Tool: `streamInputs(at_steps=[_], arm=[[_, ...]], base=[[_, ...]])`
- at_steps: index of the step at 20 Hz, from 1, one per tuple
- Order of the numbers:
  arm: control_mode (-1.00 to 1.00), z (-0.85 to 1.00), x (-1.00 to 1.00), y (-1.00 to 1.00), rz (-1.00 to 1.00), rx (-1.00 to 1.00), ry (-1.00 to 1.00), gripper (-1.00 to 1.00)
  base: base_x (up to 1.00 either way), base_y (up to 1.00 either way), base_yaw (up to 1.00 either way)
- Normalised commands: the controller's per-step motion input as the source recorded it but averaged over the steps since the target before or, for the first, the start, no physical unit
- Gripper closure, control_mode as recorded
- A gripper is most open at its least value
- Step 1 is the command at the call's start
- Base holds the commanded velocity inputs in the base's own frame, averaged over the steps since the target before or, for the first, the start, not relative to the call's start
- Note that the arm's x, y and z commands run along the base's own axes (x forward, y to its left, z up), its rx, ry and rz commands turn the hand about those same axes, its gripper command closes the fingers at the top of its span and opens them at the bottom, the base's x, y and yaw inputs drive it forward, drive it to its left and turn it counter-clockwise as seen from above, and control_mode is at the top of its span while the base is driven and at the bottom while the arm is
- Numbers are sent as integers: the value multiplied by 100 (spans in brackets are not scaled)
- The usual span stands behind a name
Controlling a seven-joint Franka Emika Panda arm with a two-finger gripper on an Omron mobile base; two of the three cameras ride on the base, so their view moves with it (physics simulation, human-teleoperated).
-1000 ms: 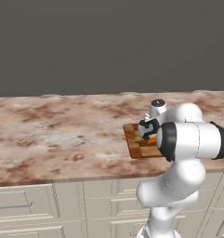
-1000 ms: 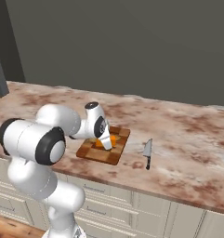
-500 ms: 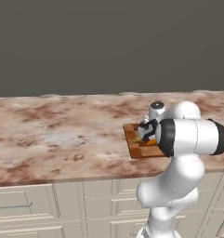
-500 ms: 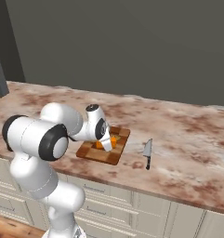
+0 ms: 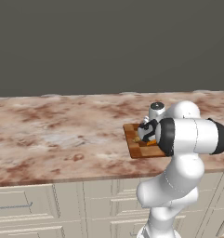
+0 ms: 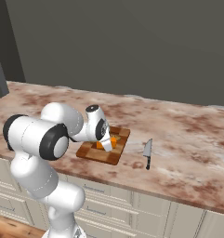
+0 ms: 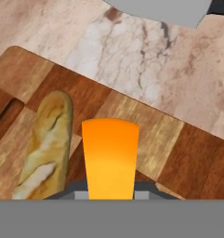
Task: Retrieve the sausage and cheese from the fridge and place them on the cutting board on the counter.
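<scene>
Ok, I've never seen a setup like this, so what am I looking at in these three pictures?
It's a rendered kitchen. A white robot arm leans over a mottled stone counter. Two pictures come from cameras on its base, behind it to the left and to the right. The third comes from a camera on the hand, looking along the fingers. On the counter lies a dark wooden cutting board, with a knife beside it. The hand is shut on an orange cheese wedge just over the board. Next to the wedge on the board lies a tan speckled oblong lump, like a small loaf.
</scene>
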Motion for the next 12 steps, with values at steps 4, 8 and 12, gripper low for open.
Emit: streamInputs(at_steps=[4,8,12], arm=[[-100,0,0,0,0,1,-1,-100],[-100,0,0,0,0,1,0,-100],[-100,13,0,0,0,1,-2,-100]], base=[[0,0,0],[0,0,0],[0,0,0]])
